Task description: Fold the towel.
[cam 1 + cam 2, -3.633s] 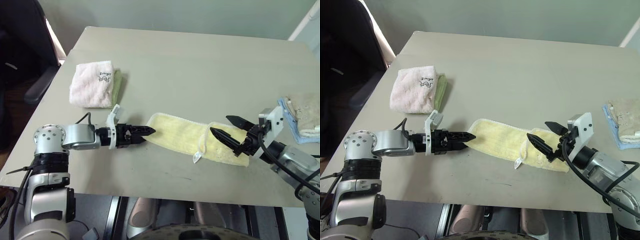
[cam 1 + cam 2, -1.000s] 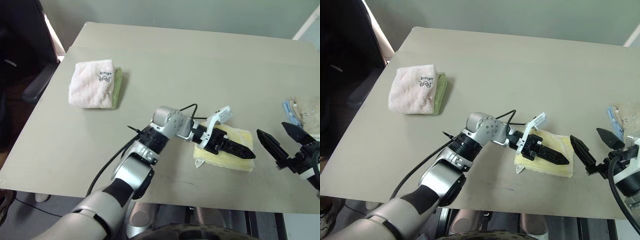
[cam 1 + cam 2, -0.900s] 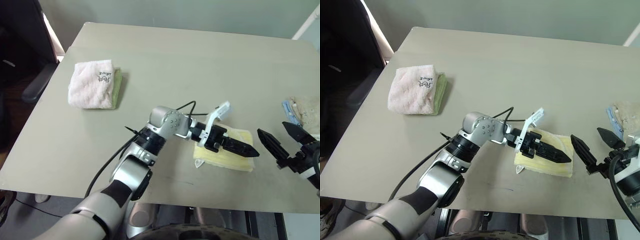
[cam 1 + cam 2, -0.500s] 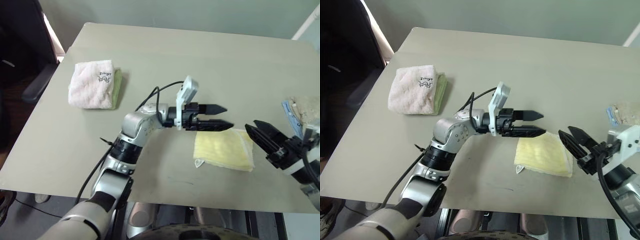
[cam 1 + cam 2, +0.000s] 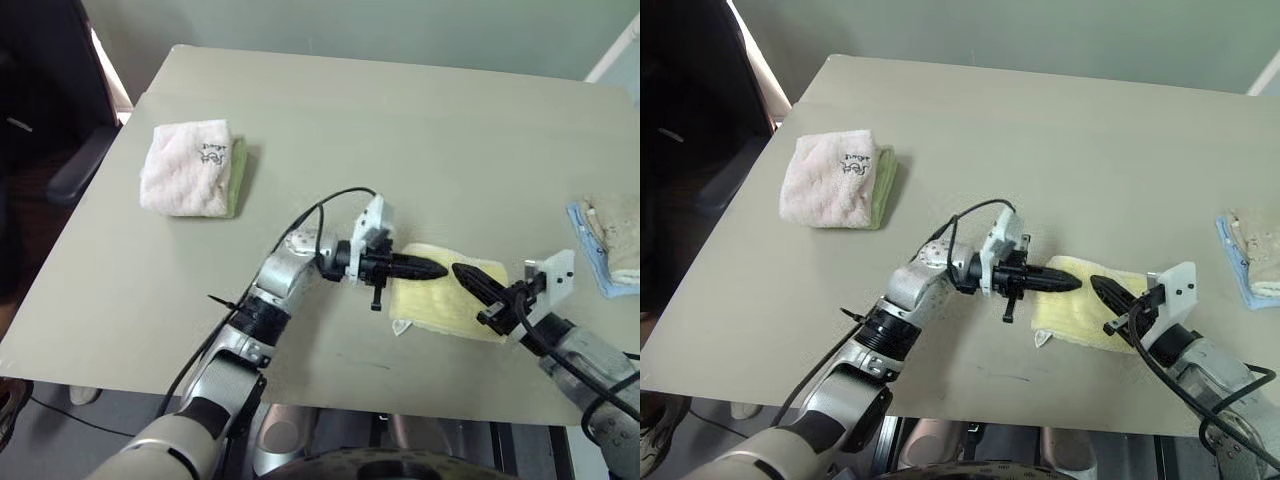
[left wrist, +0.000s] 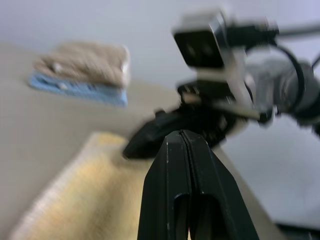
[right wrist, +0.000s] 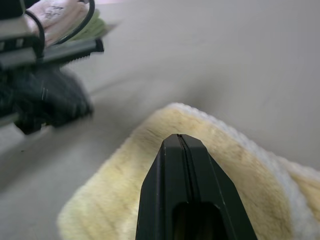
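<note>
Two closed pincers, left (image 5: 438, 270) and right (image 5: 462, 271), over one seemingly folded towel (image 5: 440, 308).

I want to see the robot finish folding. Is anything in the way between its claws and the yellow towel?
No, nothing visible is in the way. Both claws are shut and right over the towel: the left claw points in from its left edge, and the right claw reaches in from the other side. The other folded cloths lie far off.

Our left gripper (image 5: 436, 269) points level over the towel (image 5: 440, 308), fingers pressed together; our right gripper (image 5: 462, 272) faces it tip to tip, likewise closed, both empty.
</note>
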Tool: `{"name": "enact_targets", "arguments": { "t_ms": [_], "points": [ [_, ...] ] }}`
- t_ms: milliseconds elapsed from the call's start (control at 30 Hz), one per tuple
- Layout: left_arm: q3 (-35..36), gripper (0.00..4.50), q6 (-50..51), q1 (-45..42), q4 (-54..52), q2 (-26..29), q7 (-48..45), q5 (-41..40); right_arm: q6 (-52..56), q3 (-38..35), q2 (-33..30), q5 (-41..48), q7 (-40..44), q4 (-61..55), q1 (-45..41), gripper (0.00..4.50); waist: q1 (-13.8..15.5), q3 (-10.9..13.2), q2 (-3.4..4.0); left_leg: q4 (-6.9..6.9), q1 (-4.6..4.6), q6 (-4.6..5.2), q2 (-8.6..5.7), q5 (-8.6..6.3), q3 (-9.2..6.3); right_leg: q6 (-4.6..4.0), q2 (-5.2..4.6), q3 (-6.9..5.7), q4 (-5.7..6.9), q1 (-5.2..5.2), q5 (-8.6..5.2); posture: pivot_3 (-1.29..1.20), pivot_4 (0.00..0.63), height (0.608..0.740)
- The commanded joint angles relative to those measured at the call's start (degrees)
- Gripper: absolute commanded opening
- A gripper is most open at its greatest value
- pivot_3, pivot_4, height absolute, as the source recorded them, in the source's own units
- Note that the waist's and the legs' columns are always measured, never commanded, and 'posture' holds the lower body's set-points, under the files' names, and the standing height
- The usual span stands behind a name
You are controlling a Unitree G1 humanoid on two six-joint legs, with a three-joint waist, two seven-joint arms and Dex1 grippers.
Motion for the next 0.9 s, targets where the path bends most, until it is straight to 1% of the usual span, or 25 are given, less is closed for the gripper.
{"name": "enact_targets", "arguments": {
  "t_ms": [33, 133, 167, 233, 267, 367, 433, 533, 633, 733, 767, 833, 900],
  "points": [
    [-4.30, 0.04, -13.57, 0.19, 10.48, -2.00, 0.28, 8.47, -3.88, 3.47, 2.25, -6.73, 1.34, 6.47, -0.74, 0.00, 0.00, 0.00, 0.01, -0.01, 0.01, 0.09, 0.00, -0.04, -0.01, 0.03, 0.00, 0.00, -0.01, 0.00, -0.03, 0.00, 0.150, 0.728],
    [-4.64, 0.04, -18.80, 0.57, 17.64, -4.00, 2.73, 11.78, -5.89, 6.89, 3.92, -10.46, 3.03, 9.63, 0.57, 0.00, 0.03, -0.03, 0.10, 0.00, 0.03, 0.09, 0.01, -0.04, -0.02, 0.19, 0.00, -0.01, 0.02, -0.04, -0.05, 0.00, 0.150, 0.728],
    [-4.36, 0.04, -19.94, 0.34, 19.72, -4.67, 4.21, 12.75, -6.32, 7.95, 3.81, -11.28, 4.28, 9.82, 1.44, 0.00, 0.08, -0.16, 0.26, 0.00, 0.03, 0.11, 0.01, -0.04, -0.03, 0.20, -0.01, -0.07, 0.03, 0.02, -0.05, 0.00, 0.150, 0.728],
    [-3.51, 0.04, -21.81, -0.11, 22.43, -5.58, 6.41, 14.04, -6.98, 9.17, 3.46, -12.78, 5.61, 9.75, 2.76, 0.00, 0.21, -0.36, 0.47, 0.03, 0.21, 0.04, -0.02, -0.11, -0.06, 0.04, -0.02, -0.07, -0.09, 0.36, -0.19, 0.00, 0.150, 0.728],
    [-2.66, 0.04, -21.29, -0.20, 22.83, -6.03, 6.65, 13.59, -7.23, 9.00, 3.66, -13.23, 5.48, 9.85, 2.91, 0.00, 0.23, -0.36, 0.48, 0.02, 0.31, -0.27, -0.05, -0.30, -0.09, -0.10, -0.03, -0.07, -0.17, 0.61, -0.27, 0.00, 0.150, 0.728],
    [-1.13, 0.04, -19.47, -0.07, 21.49, -6.05, 4.27, 12.06, -7.17, 7.09, 3.37, -12.90, 5.97, 9.73, 2.69, 0.00, 0.07, -0.35, 0.50, -0.04, 0.86, -0.37, -0.03, -0.42, -0.12, -0.10, -0.01, -0.05, -0.50, 1.30, -0.25, 0.00, 0.150, 0.728],
    [-0.94, 0.04, -18.51, -0.03, 20.19, -5.38, 2.46, 11.88, -6.30, 5.07, 2.98, -11.94, 5.78, 9.47, 2.17, 0.00, -0.22, -0.35, 0.51, -0.12, 0.91, -0.36, -0.01, -0.54, -0.17, -0.14, 0.05, -0.02, -0.79, 1.40, -0.27, 0.00, 0.150, 0.728],
    [-0.17, 0.04, -11.27, 0.06, 14.96, -3.85, -1.75, 8.83, -3.70, 0.76, 2.19, -8.95, 4.92, 8.71, 0.54, 0.00, -0.57, -0.35, 0.53, -0.08, 0.84, -0.41, -0.01, -0.59, -0.18, -0.18, 0.06, 0.01, -0.85, 1.34, -0.27, 0.00, 0.150, 0.728],
    [-0.84, 0.00, -3.34, 0.23, 6.70, 0.25, -7.05, 6.28, -1.99, -4.92, 0.62, -4.52, 5.43, 6.48, -1.15, 0.55, -0.70, -0.36, 0.58, -0.03, 0.48, -0.43, -0.02, -0.57, -0.13, -0.28, 0.05, 0.01, -0.82, 0.99, -0.12, 0.00, 0.150, 0.728],
    [0.09, 0.00, 0.05, -0.30, 1.84, 2.92, -7.77, 5.25, -0.62, -8.99, -1.12, -2.30, 5.54, 5.45, -2.53, 1.55, -0.68, -0.39, 0.63, -0.09, -0.02, -0.62, 0.01, -0.39, -0.08, -0.26, 0.07, -0.02, -0.75, 0.36, 0.09, 0.00, 0.150, 0.728],
    [0.57, 0.00, 0.61, -0.52, 1.00, 3.40, -7.53, 4.98, -0.09, -9.81, -1.73, -1.80, 5.82, 4.99, -2.54, 1.88, -0.66, -0.39, 0.63, -0.08, -0.12, -0.98, 0.02, 0.05, -0.06, -0.46, 0.08, -0.03, -0.65, 0.21, 0.09, 0.00, 0.150, 0.728],
    [1.53, 0.00, 1.73, -0.88, -0.36, 3.93, -7.15, 4.28, 1.05, -11.12, -2.80, -0.61, 6.56, 4.09, -2.10, 2.57, -0.43, -0.39, 0.63, -0.08, -0.17, -0.51, 0.03, 0.16, -0.05, -0.46, 0.07, -0.03, -0.55, 0.15, 0.12, 0.00, 0.150, 0.728],
    [3.58, 0.00, 3.66, -1.55, -2.28, 4.10, -6.09, 2.58, 3.15, -13.38, -4.35, 2.22, 7.85, 2.56, -0.85, 3.28, -0.16, -0.40, 0.64, -0.08, -0.32, -0.42, 0.04, 0.05, -0.06, -0.25, 0.06, -0.03, -0.45, 0.03, -0.01, 0.00, 0.150, 0.728]
  ]
}}
